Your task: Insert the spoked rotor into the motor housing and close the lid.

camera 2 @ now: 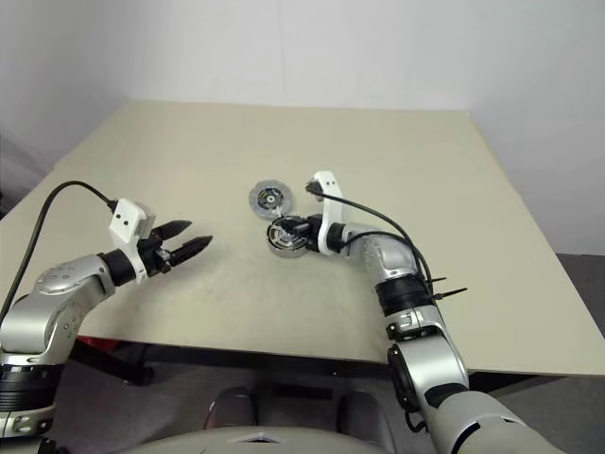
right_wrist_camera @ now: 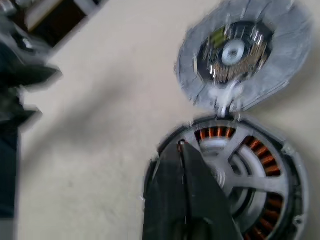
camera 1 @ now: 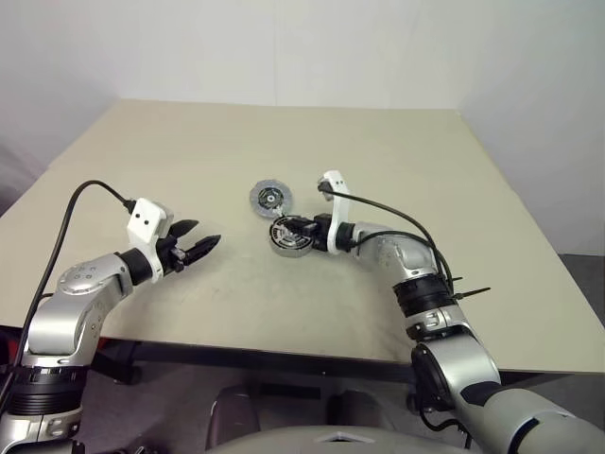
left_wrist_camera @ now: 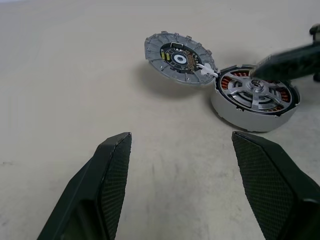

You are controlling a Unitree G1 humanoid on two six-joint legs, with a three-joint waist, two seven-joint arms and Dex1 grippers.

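Note:
The motor housing (left_wrist_camera: 240, 116), a short silver cup with copper windings, stands mid-table. The spoked rotor (left_wrist_camera: 256, 92) lies inside it, its silver spokes over the windings. The lid (left_wrist_camera: 180, 58), a grey vented disc, is open and tilted, raised off the table beside the housing, joined to its rim by a small white piece. My right gripper (right_wrist_camera: 181, 147) is shut with nothing between its fingers, and its tips are over the rotor's left part; whether they touch it I cannot tell. My left gripper (left_wrist_camera: 182, 137) is open and empty, well to the left of the housing (camera 1: 288, 236).
The beige table (camera 1: 397, 161) has bare surface all around the parts. Its front edge runs just below both arms. A white wall stands behind the far edge. A black cable loops over my right forearm (camera 1: 397, 251).

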